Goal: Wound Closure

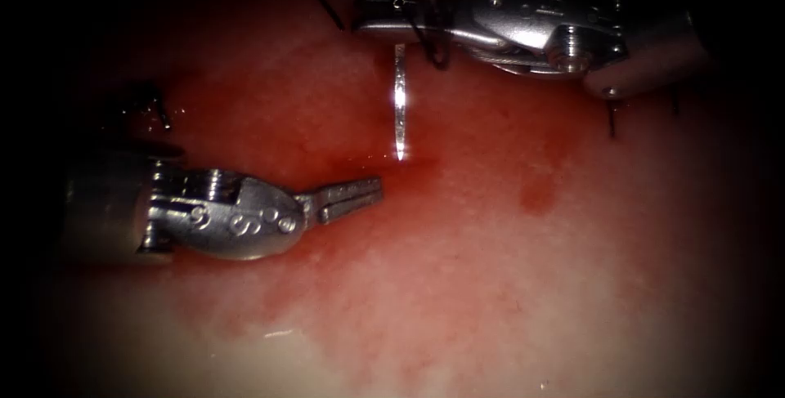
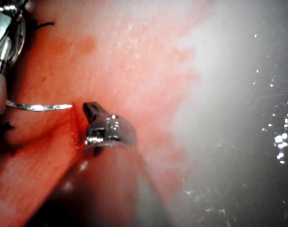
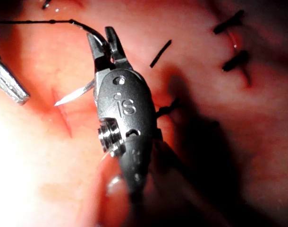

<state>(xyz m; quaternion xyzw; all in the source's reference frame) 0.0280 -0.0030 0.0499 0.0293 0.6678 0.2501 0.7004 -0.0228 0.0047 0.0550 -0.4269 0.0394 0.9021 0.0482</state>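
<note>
My right tool reaches in from the upper right, jaws shut on the curved needle well back from its point. The needle hangs down, its point resting at the reddened cut; I cannot tell whether it has entered the tissue. Dark thread loops around the right tool's jaws. In the right wrist view the thread trails away from the right tool, and the needle points at the cut. My left tool lies left of the cut, jaws slightly open, holding nothing. The left wrist view shows the left tool beside the needle.
Red fluid stains the tissue around the cut. Short cut ends of thread stick up behind the needle, and others stand at the far left and under the right tool. Dark stitches lie beyond the right tool.
</note>
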